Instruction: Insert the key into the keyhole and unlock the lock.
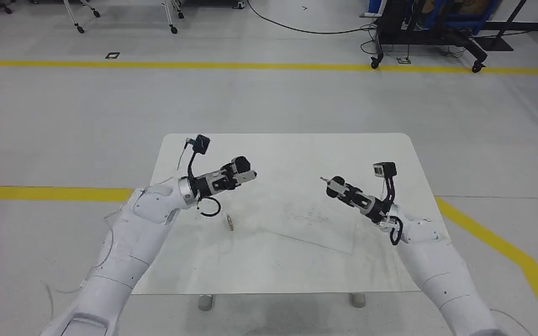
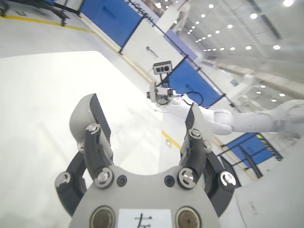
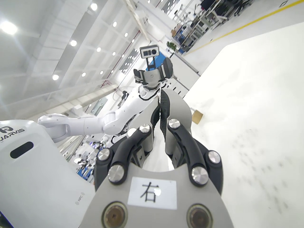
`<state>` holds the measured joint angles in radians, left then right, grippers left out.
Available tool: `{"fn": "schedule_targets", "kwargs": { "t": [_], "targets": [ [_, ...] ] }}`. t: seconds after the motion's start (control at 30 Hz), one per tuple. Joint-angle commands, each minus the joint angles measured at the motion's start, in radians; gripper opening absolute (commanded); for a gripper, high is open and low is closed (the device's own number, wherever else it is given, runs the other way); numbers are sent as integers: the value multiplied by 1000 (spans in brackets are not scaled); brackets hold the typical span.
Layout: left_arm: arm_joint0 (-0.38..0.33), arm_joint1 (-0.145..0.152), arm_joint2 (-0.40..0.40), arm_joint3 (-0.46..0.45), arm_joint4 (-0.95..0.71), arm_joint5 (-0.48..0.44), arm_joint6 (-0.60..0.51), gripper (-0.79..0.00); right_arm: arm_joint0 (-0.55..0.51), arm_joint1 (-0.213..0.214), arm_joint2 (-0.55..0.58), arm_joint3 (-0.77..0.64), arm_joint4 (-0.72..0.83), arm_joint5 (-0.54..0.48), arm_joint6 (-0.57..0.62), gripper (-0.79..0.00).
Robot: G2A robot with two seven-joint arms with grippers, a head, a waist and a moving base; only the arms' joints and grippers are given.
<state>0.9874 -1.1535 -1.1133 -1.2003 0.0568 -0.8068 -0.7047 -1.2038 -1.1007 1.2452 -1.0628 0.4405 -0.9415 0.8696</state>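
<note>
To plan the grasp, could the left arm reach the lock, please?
Probably yes: the left gripper is open and empty, the lock lies bare on the table beside that arm, nothing between.

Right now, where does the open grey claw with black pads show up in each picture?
Top view: the left gripper hangs over the rectangular white table's left side.
Left wrist view: close up, fingers apart.
Right wrist view: far off, beyond the shut right gripper.
Shared landmark: the white table's edge.
</note>
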Motion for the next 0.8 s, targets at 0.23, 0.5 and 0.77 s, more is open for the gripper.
{"fn": "schedule_targets", "kwargs": {
  "t": [0.23, 0.5, 0.77],
  "targets": [
    [291, 59, -89, -537, 729, 574, -98, 0, -12, 7, 23, -3, 1, -2, -8, -785],
    [315, 53, -10, -564, 902, 745, -193, -102, -12, 7, 23, -3, 1, -2, -8, -785],
    [313, 43, 30, -504, 890, 786, -199, -206, -12, 7, 23, -3, 1, -2, -8, -785]
  ]
}}
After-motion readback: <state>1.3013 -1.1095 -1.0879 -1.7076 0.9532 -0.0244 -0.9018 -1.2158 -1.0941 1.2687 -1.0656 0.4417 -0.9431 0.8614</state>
